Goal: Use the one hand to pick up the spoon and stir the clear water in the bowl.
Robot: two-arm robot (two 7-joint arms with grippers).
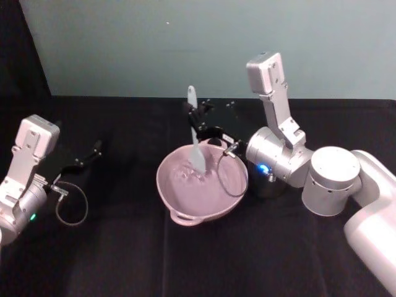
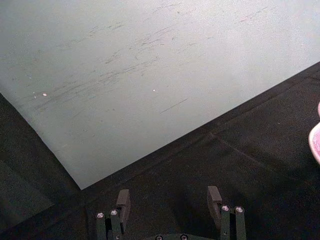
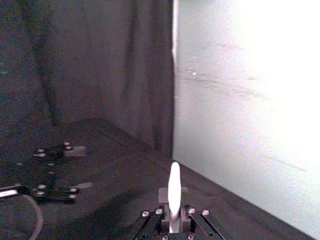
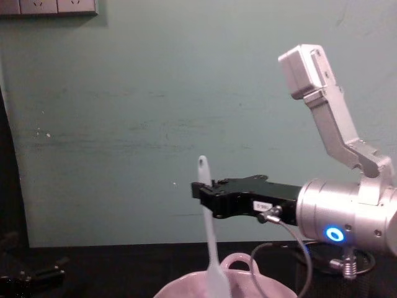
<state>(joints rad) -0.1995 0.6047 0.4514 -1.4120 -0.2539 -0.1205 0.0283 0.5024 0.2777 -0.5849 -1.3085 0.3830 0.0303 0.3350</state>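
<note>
Pinching the spoon (image 4: 211, 248) high on its handle with the jaws of the right gripper (image 4: 200, 189), upright for reach; scoop down in the bowl (image 1: 162, 189), into the water (image 1: 189, 179); left gripper (image 1: 93, 152) parked aside, jaws spread.

Silver wrist (image 4: 347, 214), blue ring (image 4: 335, 234), black end effector (image 4: 201, 190).

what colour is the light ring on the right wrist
Blue: the glowing ring on the silver cylindrical wrist, clearest in chest view.
</note>
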